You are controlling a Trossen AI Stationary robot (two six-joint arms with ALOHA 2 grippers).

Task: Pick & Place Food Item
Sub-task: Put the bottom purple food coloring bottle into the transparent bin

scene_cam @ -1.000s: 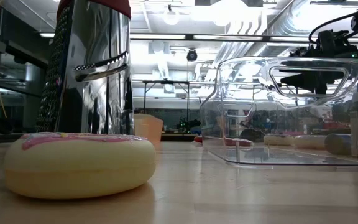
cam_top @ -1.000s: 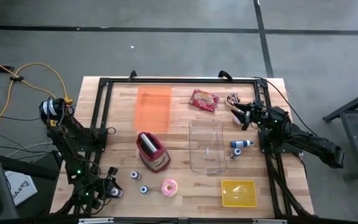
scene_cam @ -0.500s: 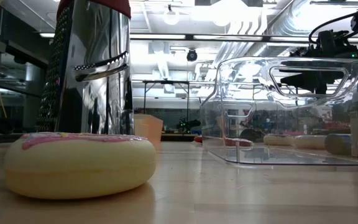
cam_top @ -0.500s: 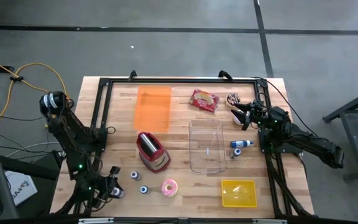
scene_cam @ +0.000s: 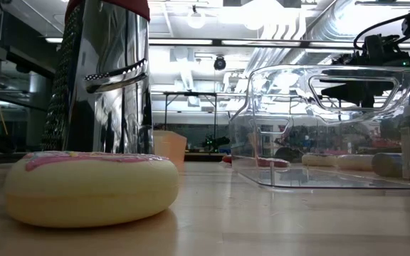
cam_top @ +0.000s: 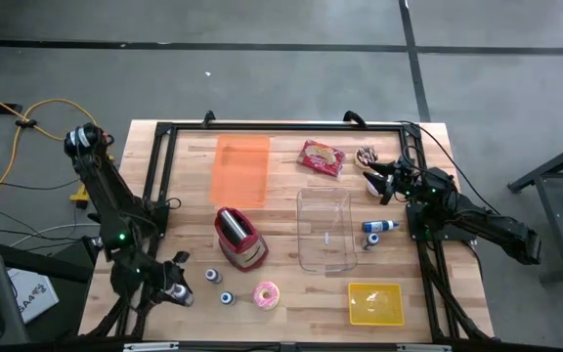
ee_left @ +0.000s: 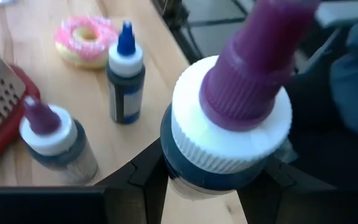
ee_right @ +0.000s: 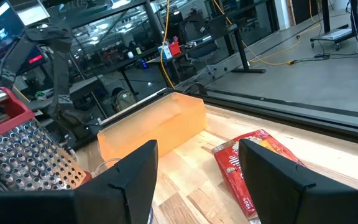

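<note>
Both my arms, left arm (cam_top: 115, 220) and right arm (cam_top: 472, 220), are matte black, chunky-jointed, with thin black cables and tiny green status lights.

Grater (scene_cam: 105, 75) top cut off

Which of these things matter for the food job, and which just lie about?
Likely the job: left gripper clamping purple-capped bottle, pink donut, red snack packet, clear bin.
Lying about: grater, orange tray, yellow tray.

wooden table (cam_top: 457, 293), donut (cam_top: 266, 294), grater (cam_top: 238, 238), perhaps bottles (cam_top: 219, 287)
</note>
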